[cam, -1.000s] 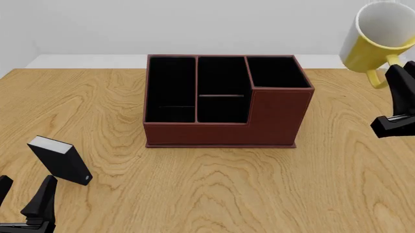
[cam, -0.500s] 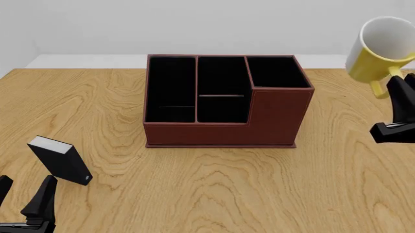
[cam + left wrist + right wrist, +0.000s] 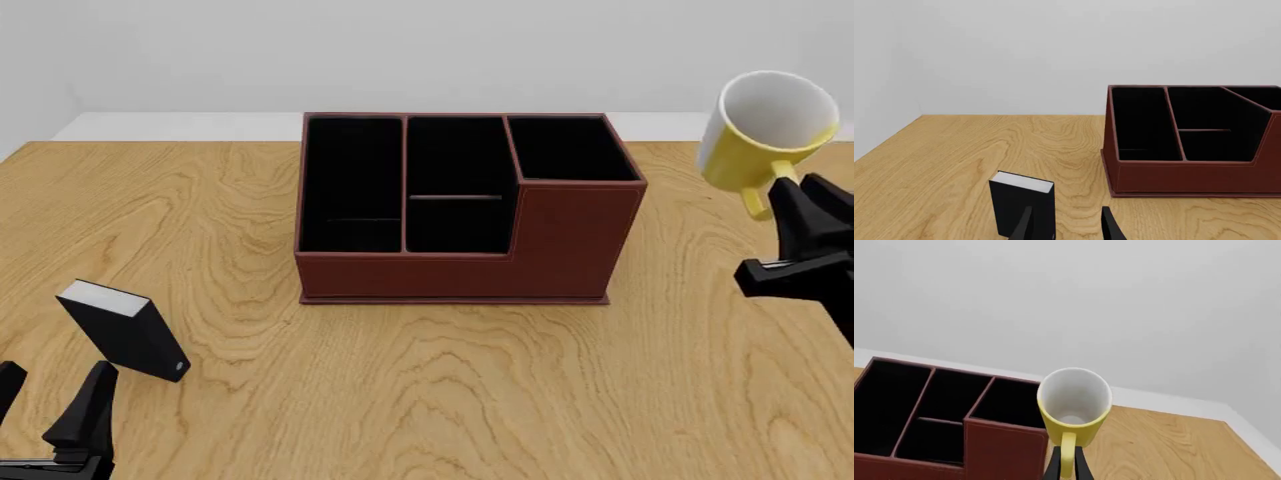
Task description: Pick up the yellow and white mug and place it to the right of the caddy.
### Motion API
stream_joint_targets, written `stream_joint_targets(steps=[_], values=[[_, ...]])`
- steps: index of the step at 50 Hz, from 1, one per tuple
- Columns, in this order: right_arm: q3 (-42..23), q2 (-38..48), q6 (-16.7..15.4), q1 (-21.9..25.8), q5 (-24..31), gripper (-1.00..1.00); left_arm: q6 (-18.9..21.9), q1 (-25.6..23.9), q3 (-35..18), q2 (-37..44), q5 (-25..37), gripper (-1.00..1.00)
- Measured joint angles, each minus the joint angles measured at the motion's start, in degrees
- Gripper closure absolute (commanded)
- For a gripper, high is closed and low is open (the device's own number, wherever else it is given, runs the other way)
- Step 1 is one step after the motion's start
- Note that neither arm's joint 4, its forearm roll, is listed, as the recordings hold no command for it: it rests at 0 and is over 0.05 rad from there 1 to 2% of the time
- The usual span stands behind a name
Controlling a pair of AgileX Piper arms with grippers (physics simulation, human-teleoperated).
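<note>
The yellow and white mug (image 3: pixel 765 132) hangs in the air to the right of the caddy (image 3: pixel 461 215), tilted with its white inside toward the camera. My right gripper (image 3: pixel 787 195) is shut on the mug's yellow handle (image 3: pixel 1066 456); in the right wrist view the mug (image 3: pixel 1073 402) sits just beyond the fingers, beside the caddy (image 3: pixel 941 420). The caddy is a reddish-brown box with three black compartments, standing mid-table. My left gripper (image 3: pixel 47 415) is open and empty at the front left, near the table edge; it also shows in the left wrist view (image 3: pixel 1066 227).
A small black block with a white edge (image 3: pixel 123 330) stands just beyond the left gripper, also seen in the left wrist view (image 3: pixel 1022 202). The wooden table (image 3: pixel 441 390) ends at a white wall behind the caddy.
The right gripper has carried the mug lower and leftward, closer to the caddy's right side. The left arm has not moved.
</note>
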Motion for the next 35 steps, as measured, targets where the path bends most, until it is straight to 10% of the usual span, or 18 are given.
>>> stream_joint_targets(steps=[35], values=[[2.6, 7.0, 1.0, -1.1, -6.3, 1.0, 0.0, 0.0, 0.3, 0.1, -0.4, -1.0]])
